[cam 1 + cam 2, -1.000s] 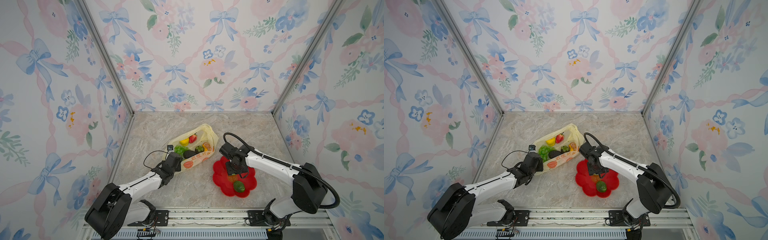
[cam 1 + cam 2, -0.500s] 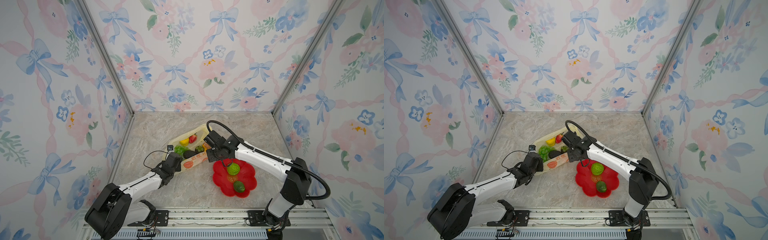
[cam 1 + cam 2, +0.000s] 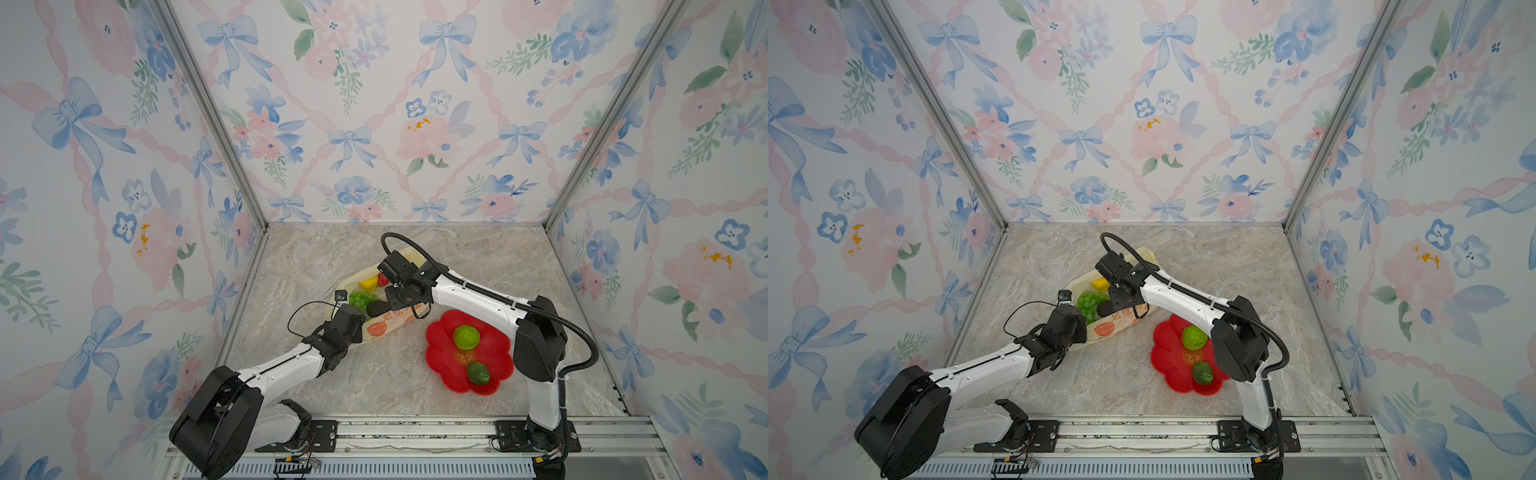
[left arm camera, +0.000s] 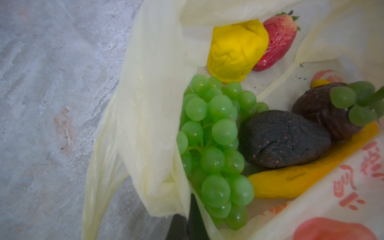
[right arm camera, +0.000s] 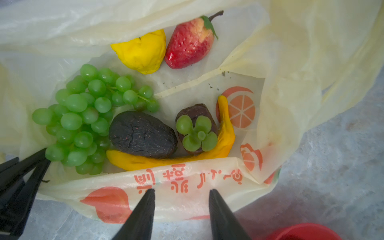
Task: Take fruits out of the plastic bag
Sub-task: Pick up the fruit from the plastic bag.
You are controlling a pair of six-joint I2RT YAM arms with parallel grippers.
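The plastic bag [image 3: 384, 326] lies open on the marble floor, and my left gripper [image 4: 187, 220] is shut on its rim, holding the mouth open. Inside lie fruits: a green grape bunch [image 5: 83, 120], a dark avocado [image 5: 143, 135], a dark fruit with a green cap [image 5: 195, 128], a banana [image 5: 225, 133], a yellow citrus [image 5: 143, 52] and a strawberry [image 5: 189, 43]. My right gripper [image 5: 182, 190] hangs open above the bag's printed near side, holding nothing. In both top views its wrist hides part of the bag.
A red flower-shaped plate [image 3: 440, 365] stands right of the bag, holding a bumpy green citrus [image 3: 466, 337] and a lime [image 3: 478, 372]. The left gripper's fingers [image 5: 25, 170] show beside the grapes. Flowered walls close in three sides.
My right arm has swung from above the red plate to above the bag, leaving the bumpy green citrus on the plate. Its jaws have narrowed. The left arm has not moved.
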